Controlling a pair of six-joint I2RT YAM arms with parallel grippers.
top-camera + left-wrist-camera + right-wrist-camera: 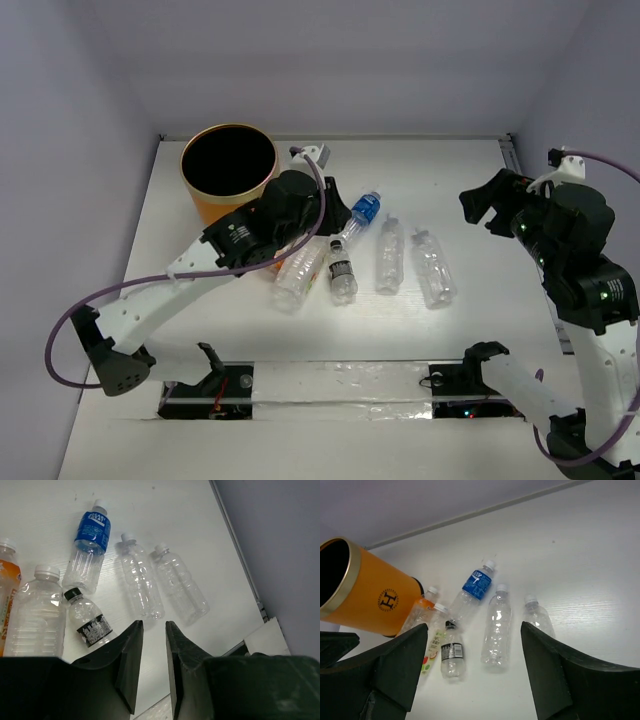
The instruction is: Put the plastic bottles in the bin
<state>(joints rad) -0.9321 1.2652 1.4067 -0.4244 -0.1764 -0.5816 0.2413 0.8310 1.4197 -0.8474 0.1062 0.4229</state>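
With all the plastic bottles (142, 587) lying outside the bin (375, 600), the left gripper (154, 626) hovers nearly closed and empty, the right gripper (474, 626) wide and empty; the next move likely calls for widening the jaws and descending onto one.

Overhead from behind, wrist views sharing the bottles (496, 625)

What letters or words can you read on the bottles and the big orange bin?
"H" inside a ring: on the side of the bin.
Blue-labelled bottle: white print, too blurred to read.
Small bottle with dark label: white print, too small to read.
Orange bottle: label too blurred to read.
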